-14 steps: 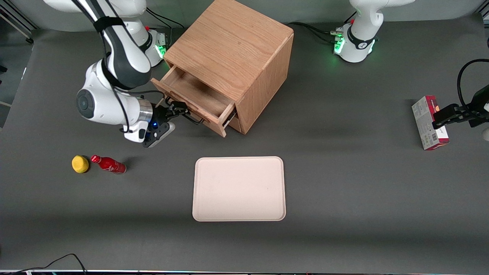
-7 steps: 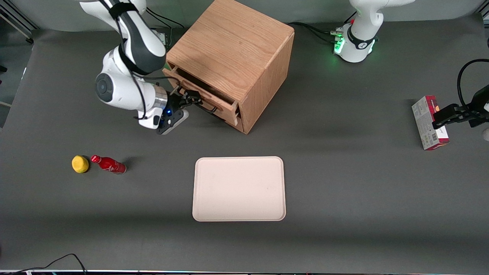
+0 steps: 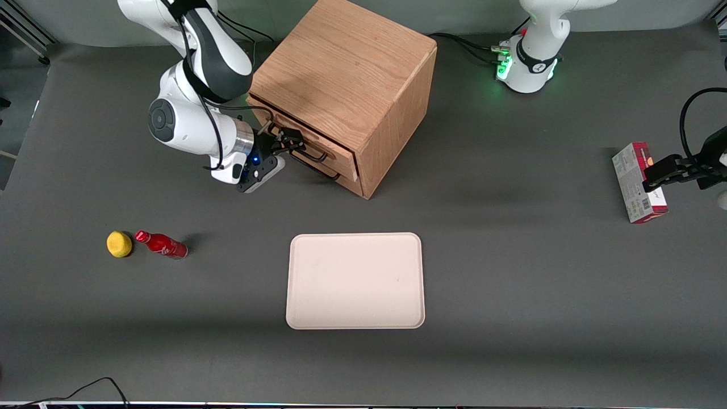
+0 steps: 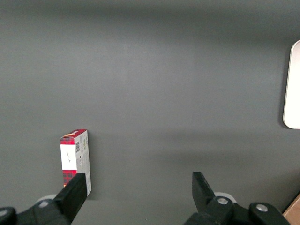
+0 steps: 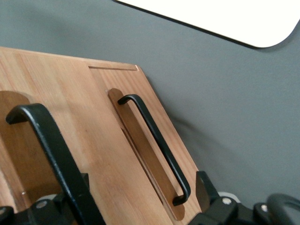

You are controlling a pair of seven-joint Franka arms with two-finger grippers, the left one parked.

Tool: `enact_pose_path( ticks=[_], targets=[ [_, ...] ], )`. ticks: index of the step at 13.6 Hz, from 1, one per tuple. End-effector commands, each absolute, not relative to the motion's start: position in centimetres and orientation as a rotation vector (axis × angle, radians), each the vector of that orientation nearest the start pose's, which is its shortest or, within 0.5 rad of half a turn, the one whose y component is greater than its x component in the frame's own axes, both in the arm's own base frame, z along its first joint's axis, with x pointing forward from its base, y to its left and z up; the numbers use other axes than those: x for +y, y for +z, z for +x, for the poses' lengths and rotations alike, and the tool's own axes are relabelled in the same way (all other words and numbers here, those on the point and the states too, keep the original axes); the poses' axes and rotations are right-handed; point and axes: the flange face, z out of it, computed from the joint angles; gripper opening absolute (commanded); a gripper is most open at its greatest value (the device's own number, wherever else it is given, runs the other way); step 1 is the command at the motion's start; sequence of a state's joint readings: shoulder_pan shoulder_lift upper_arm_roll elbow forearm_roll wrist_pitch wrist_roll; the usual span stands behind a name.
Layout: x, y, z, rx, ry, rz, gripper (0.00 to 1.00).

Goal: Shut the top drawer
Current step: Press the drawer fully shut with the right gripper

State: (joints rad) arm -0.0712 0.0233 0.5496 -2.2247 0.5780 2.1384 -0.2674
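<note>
The top drawer (image 3: 334,150) is sitting slightly open, its front sticking out a little past the wood around it, and no part of its inside is showing. The gripper (image 3: 287,141) is hovering right in front of that drawer, at the end of the front nearer the working arm's base, with its fingers (image 5: 202,187) standing spread wide apart. The drawer's black handle (image 5: 51,150) is running down between them, close against one finger and well clear of the other (whether it is actually touching that finger, I cannot tell). Nothing is being clamped. The lower drawer's handle (image 5: 157,140) is lying just beside, on its own front, outside the grip.

The cabinet is standing turned at an angle on the grey table (image 3: 511,284), its drawers facing the working arm's end. A pale tray (image 3: 355,281) is lying flat on the table, nearer the front camera than the cabinet. Toward the working arm's end a red bottle (image 3: 162,245) is lying on its side with a yellow round thing (image 3: 119,244) just beside its cap. A red and white box (image 3: 639,182) is sitting toward the parked arm's end.
</note>
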Motion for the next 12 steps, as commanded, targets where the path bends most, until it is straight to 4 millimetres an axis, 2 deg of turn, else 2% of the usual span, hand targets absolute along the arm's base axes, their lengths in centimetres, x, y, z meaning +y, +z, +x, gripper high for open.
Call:
enact_pose_path(
  ticks=[1,5,12],
  targets=[
    [26.6,35.9,44.2,-0.501,0.197,-2.618,1.0],
    [26.6,35.7,44.0,-0.494,0.209,-2.619,1.0],
    [27.7,36.3,43.2,-0.518,0.206,-2.619,1.0]
  ],
)
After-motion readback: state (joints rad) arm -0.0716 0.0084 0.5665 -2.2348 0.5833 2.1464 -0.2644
